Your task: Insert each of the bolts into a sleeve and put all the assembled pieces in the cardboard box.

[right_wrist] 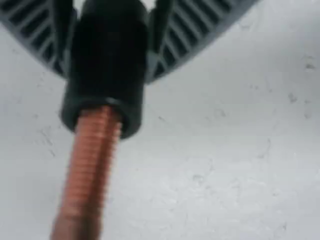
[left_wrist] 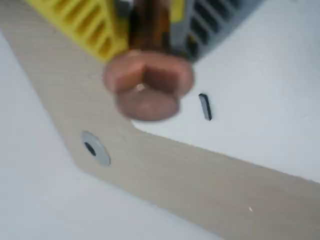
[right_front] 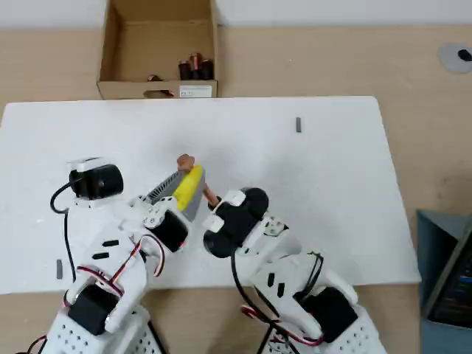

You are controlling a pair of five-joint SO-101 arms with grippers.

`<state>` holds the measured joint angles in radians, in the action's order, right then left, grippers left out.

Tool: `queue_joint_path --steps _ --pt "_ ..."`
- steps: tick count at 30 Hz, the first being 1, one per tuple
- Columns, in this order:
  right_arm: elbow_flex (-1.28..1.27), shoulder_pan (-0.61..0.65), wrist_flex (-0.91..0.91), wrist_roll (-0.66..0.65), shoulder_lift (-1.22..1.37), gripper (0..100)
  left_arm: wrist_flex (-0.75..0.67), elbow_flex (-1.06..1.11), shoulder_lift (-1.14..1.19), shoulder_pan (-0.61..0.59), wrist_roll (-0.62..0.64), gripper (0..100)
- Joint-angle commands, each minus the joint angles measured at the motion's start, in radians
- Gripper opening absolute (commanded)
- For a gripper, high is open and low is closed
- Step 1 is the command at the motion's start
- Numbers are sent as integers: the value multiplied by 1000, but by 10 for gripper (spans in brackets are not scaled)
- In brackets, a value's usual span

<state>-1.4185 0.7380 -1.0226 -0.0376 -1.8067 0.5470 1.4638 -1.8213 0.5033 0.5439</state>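
My left gripper (right_front: pixel 189 179), with one yellow and one grey finger, is shut on a copper bolt (right_front: pixel 184 161) above the middle of the white mat (right_front: pixel 332 206). In the left wrist view the bolt's head (left_wrist: pixel 148 85) sticks out past the left gripper (left_wrist: pixel 150 20). My right gripper (right_wrist: pixel 107 30) is shut on a black sleeve (right_wrist: pixel 105 75), and the bolt's threaded shaft (right_wrist: pixel 87 175) enters the sleeve's open end. In the high view the right gripper (right_front: pixel 217 203) stands just right of the left one. The cardboard box (right_front: pixel 110 51) sits at the back left with assembled pieces (right_front: pixel 195 68) inside.
A small dark strip (right_front: pixel 299 124) lies on the mat's far side, also in the left wrist view as the strip (left_wrist: pixel 205 106). Another strip (right_front: pixel 59 269) lies near the mat's front left. A grey disc (right_front: pixel 456 57) is set in the table at back right. A dark bin (right_front: pixel 442 273) stands at the right edge.
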Motion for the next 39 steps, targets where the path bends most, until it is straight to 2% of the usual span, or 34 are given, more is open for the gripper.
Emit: queue_joint_path --steps 1,4,10,19,23,29,39 --pt "31 16 29 0 -117 9 -11 -6 -4 48 3 5" --pt "31 16 29 0 -117 9 8 -9 -4 48 -11 5" --pt "31 16 29 0 -117 9 141 -18 -5 124 -190 2" --pt "31 13 29 0 -117 9 250 -31 -5 213 -204 2" --pt "31 13 29 0 -117 9 307 -37 -4 203 -204 27" --pt "31 13 29 0 -117 9 391 -92 -2 199 -198 246" --pt "30 13 29 0 -117 9 500 -204 -1 28 -213 257"
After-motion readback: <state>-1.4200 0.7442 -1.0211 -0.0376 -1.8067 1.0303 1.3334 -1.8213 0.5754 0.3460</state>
